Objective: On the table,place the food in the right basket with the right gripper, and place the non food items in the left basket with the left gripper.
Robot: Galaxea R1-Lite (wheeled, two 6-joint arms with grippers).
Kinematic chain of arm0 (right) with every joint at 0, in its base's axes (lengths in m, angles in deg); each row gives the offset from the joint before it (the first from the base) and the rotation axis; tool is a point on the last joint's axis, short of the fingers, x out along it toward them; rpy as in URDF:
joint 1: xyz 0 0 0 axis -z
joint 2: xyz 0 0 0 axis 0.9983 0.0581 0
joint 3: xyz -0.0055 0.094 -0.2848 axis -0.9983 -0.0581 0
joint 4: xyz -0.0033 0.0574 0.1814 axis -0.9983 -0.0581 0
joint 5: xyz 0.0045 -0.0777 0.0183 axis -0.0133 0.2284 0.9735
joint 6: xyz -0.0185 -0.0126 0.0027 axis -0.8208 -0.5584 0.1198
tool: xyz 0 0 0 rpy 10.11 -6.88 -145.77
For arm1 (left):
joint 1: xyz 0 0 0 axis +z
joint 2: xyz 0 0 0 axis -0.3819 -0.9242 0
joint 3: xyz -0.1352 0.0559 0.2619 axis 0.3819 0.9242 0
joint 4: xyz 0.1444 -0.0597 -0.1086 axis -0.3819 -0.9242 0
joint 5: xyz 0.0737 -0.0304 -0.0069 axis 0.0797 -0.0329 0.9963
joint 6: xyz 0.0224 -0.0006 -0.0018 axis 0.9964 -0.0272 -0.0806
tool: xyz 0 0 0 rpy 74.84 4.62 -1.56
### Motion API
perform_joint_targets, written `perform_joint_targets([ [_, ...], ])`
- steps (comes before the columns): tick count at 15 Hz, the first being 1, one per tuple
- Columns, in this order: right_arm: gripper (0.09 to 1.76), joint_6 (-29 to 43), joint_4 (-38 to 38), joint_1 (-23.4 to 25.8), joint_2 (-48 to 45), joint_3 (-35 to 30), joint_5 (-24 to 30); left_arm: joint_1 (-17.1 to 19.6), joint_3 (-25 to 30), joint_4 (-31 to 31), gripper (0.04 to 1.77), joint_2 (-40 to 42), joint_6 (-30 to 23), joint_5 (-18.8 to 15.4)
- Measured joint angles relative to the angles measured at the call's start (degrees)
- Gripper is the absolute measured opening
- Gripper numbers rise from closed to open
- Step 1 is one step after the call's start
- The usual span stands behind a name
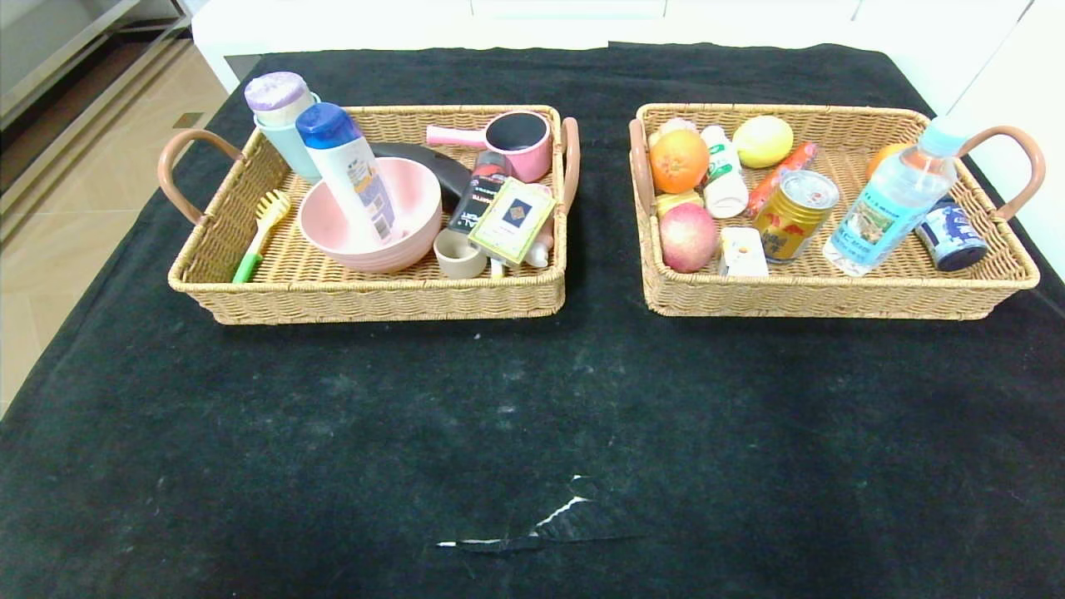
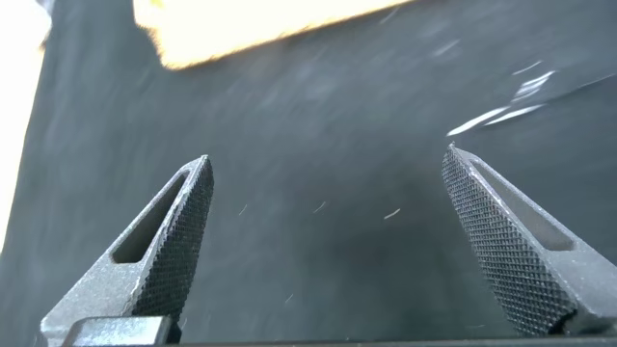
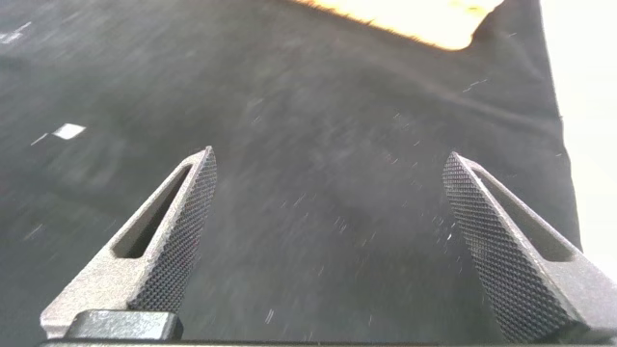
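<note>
Baskets sit side by side on the black table (image 1: 532, 399), well apart from both arms, and only the head view shows what is in them. In the left basket (image 1: 366, 299) the pink bowl (image 1: 366, 229) holds the shampoo bottle (image 1: 349, 170), which leans in it, blue cap up; the cream box (image 1: 512, 220) lies tilted just beside the bowl, with a pink mug (image 1: 520, 141) behind it. In the right basket (image 1: 832, 291) the red fruit (image 1: 687, 236), the white packet (image 1: 742, 252) and the gold can (image 1: 795, 215) stand in a row near the front wall, with a water bottle (image 1: 894, 200) standing beside the can.

Neither arm shows in the head view. The left wrist view shows the left gripper (image 2: 328, 164) over bare cloth, fingers spread wide with nothing between them, a blurred basket edge far ahead. The right wrist view shows the right gripper (image 3: 328, 164) likewise: fingers wide, empty, over cloth near the table's edge.
</note>
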Motion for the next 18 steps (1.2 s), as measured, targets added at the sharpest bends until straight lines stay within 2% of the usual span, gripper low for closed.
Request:
perform_joint_targets([
  [2,1.71,0.55,10.84,0.00,-0.20,-7.12,-1.95,0.00,4.91,1.32,1.72,0.71,0.00,3.36],
  [4,1.71,0.09,17.82,0.00,-0.24,-13.51,-4.66,-0.02,8.06,1.57,1.72,0.94,0.15,4.47],
  [8,1.71,1.44,14.85,-0.07,-0.29,-16.38,-6.39,0.00,12.54,1.68,1.72,1.08,-0.85,6.77],
  [11,1.71,3.58,12.39,-0.07,-0.32,-16.41,-6.41,0.00,13.10,1.90,1.72,1.11,-1.79,6.90],
  [14,1.71,4.16,12.30,-0.07,-0.32,-16.26,-6.42,0.00,13.21,1.74,1.72,1.11,-4.33,7.12],
  [18,1.71,8.77,12.84,-0.07,-0.32,-16.48,-7.98,0.00,13.26,1.71,1.72,1.11,-6.01,7.78],
])
